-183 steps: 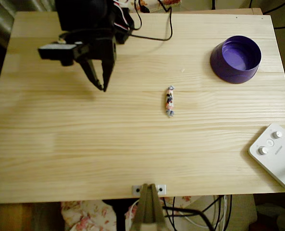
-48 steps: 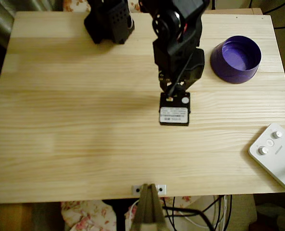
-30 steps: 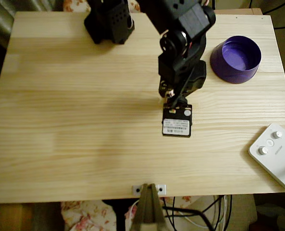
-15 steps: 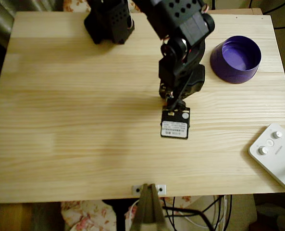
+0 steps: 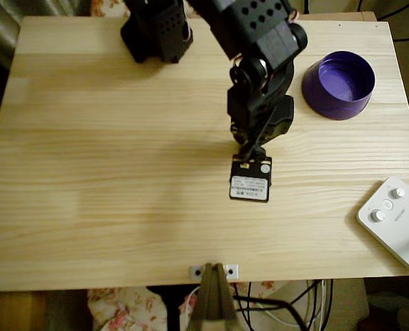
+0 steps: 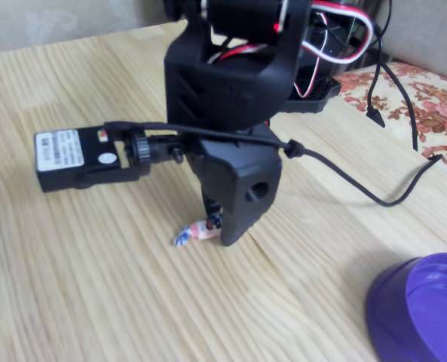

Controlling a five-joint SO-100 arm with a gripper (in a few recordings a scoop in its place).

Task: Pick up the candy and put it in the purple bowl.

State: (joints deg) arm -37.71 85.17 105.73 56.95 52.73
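Observation:
The candy (image 6: 189, 234) lies on the wooden table, its white and blue twisted end sticking out to the left of my black gripper (image 6: 217, 226). The gripper points straight down with its tips at the table, and its fingers stand close together around the candy's middle. In the overhead view the arm covers the candy, and the gripper (image 5: 249, 143) sits at the table's middle. The purple bowl (image 5: 328, 103) stands empty at the back right, well apart from the gripper. In the fixed view its wall (image 6: 389, 309) shows at the bottom right corner.
A black wrist camera (image 5: 251, 181) juts out from the gripper toward the front edge. The arm's base (image 5: 156, 31) stands at the back edge. A white device with knobs (image 5: 397, 221) lies at the front right corner. Cables (image 6: 389, 151) trail behind the arm.
Six seconds ago the arm was at the back left and the candy lay bare mid-table. The arm has since come over the candy and, in the last second, sunk slightly lower onto it.

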